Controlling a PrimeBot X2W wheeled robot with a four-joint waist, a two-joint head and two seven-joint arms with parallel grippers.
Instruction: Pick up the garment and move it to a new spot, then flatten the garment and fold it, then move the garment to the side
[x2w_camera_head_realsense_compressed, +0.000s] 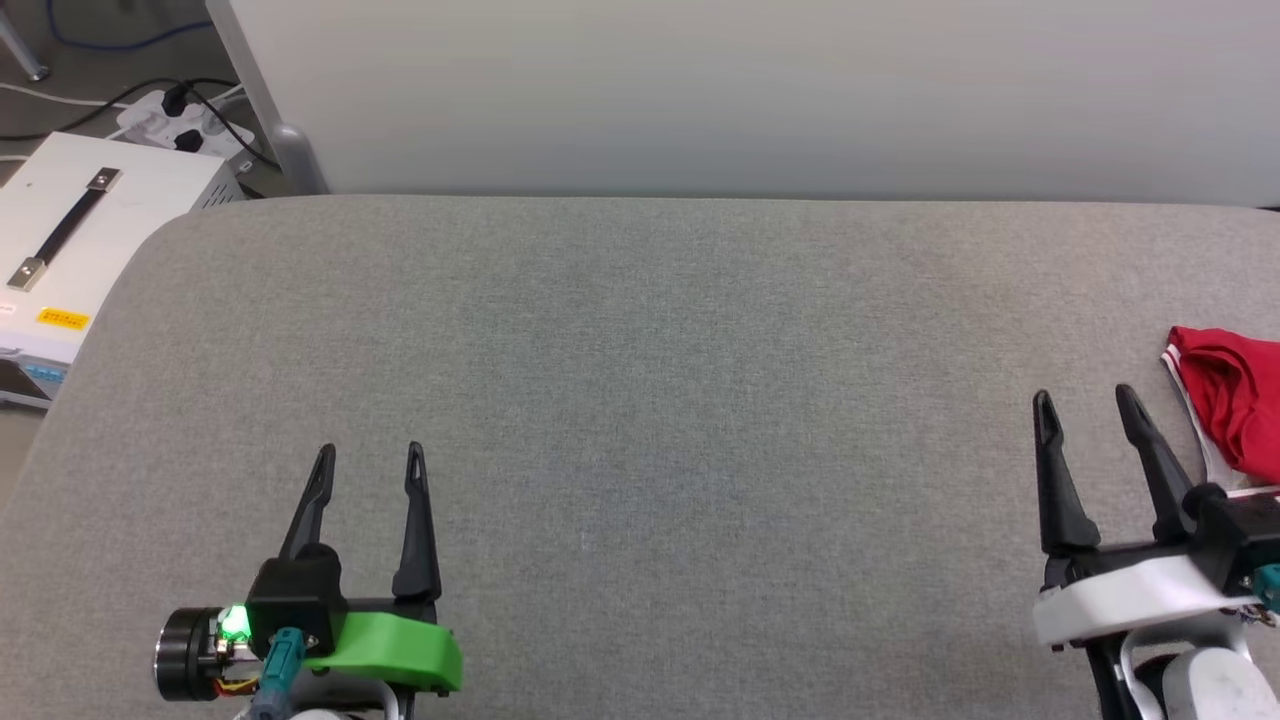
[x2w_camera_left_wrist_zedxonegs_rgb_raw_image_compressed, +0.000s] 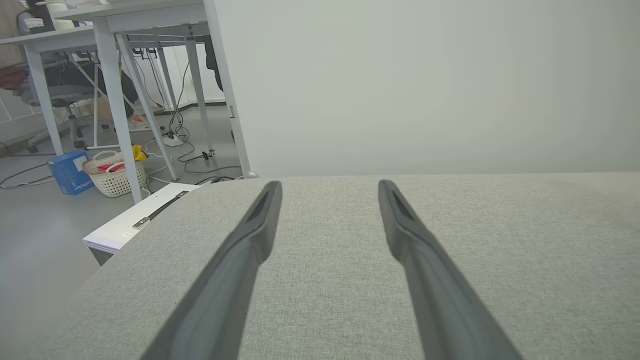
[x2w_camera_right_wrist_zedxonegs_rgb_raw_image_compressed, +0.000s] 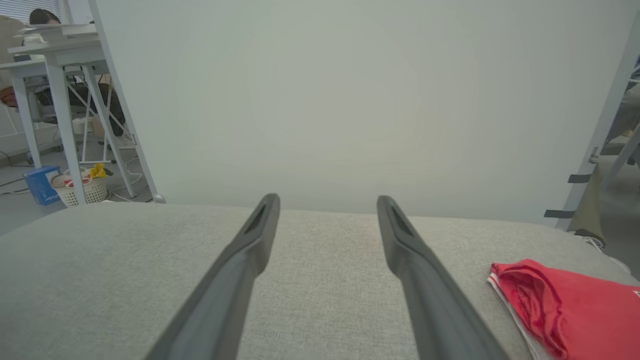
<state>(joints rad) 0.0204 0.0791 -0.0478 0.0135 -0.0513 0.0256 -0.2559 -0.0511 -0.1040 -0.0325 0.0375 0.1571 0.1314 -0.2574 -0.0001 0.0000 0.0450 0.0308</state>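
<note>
While L fingers (x2w_camera_head_realsense_compressed: 416, 520) & R fingers (x2w_camera_head_realsense_compressed: 1053, 480) gape empty, garment (x2w_camera_head_realsense_compressed: 1235, 400) lies beside R pair.

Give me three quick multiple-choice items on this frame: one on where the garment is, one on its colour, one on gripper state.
1. Where does the garment lie on the grey surface?
A. at its left edge
B. in the centre
C. at the right side, next to the right gripper

2. What is the garment's main colour?
A. blue
B. red
C. green

3. What state are the left gripper and the right gripper in?
A. both open, holding nothing
B. left shut on the garment
C. right shut on the garment

Answers:
1 C: the cloth lies at the head view's right edge, just beyond the right gripper.
2 B: its body is red, with white trim at the edge.
3 A: both pairs of fingers stand apart, with nothing between them.
</note>
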